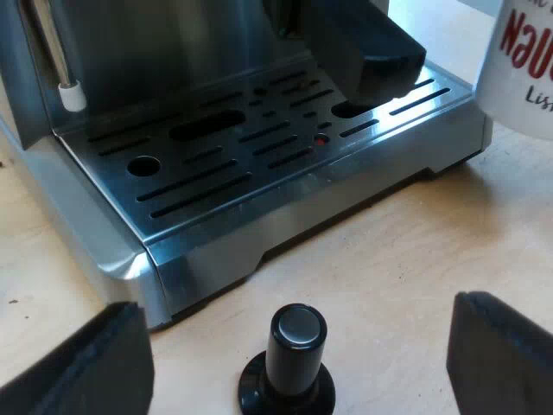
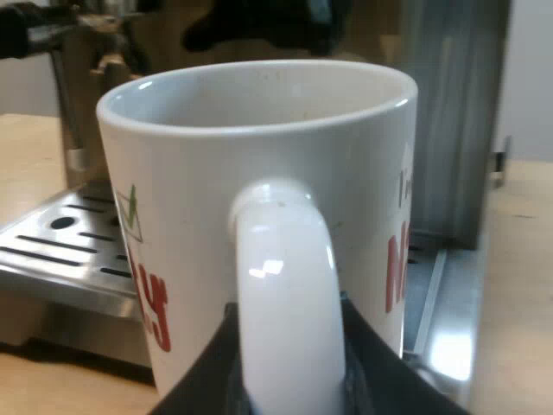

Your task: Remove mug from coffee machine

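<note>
Left wrist view:
- Left tool (image 1: 294, 363): fingers spread wide, nothing held. It hangs low over the worktop (image 1: 415, 259), in front of the espresso machine (image 1: 130, 43).
- Tamper (image 1: 296, 333), black knob: upright on the worktop between my left fingers, just in front of the drip tray (image 1: 285, 220), not touching it.
- Steam wand (image 1: 71, 91), white tip: hangs over the tray's back edge.
- Mug (image 1: 527, 69), white with red lettering: off the tray, just beside one of its front corners.

Right wrist view:
- Right tool (image 2: 289, 376): black fingers (image 2: 203, 380) closed on either side of the mug's handle (image 2: 285, 294).
- Mug upright, with the slotted tray and machine body behind it. I cannot tell whether its base rests on the worktop.
</note>
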